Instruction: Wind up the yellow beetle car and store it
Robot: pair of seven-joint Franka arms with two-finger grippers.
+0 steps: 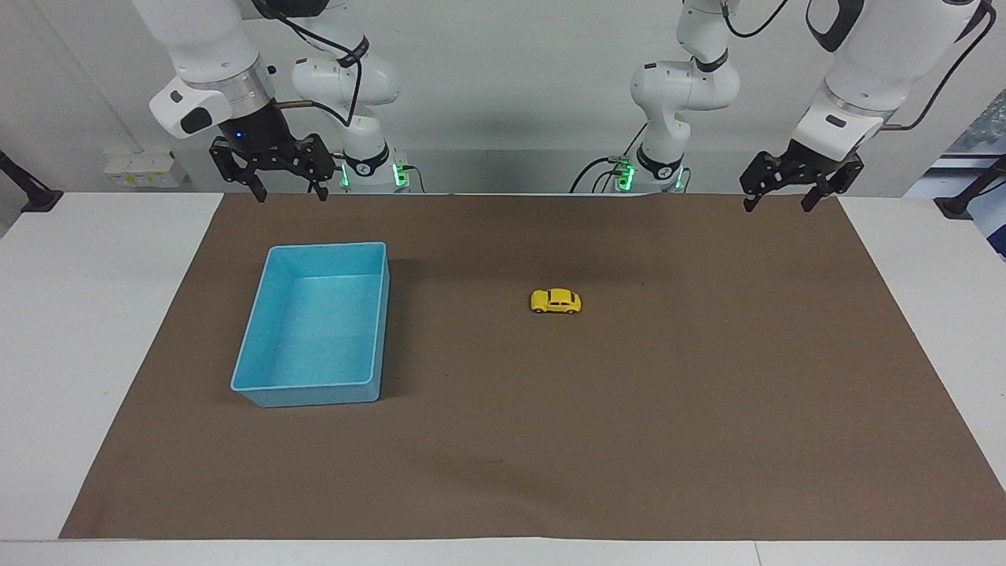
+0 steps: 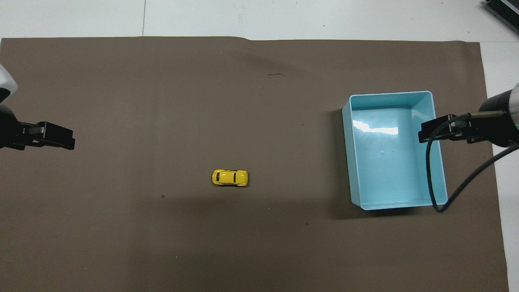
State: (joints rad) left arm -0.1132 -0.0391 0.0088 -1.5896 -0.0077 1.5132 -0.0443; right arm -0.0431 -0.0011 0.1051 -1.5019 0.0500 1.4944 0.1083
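Note:
The yellow beetle car stands on its wheels near the middle of the brown mat, also in the overhead view. The blue tray sits empty toward the right arm's end of the table, beside the car; it also shows in the overhead view. My right gripper hangs open and empty in the air over the tray's edge nearest the robots. My left gripper hangs open and empty over the mat's side at the left arm's end. Both arms wait, well apart from the car.
A brown mat covers most of the white table. A black cable from the right arm hangs over the tray in the overhead view.

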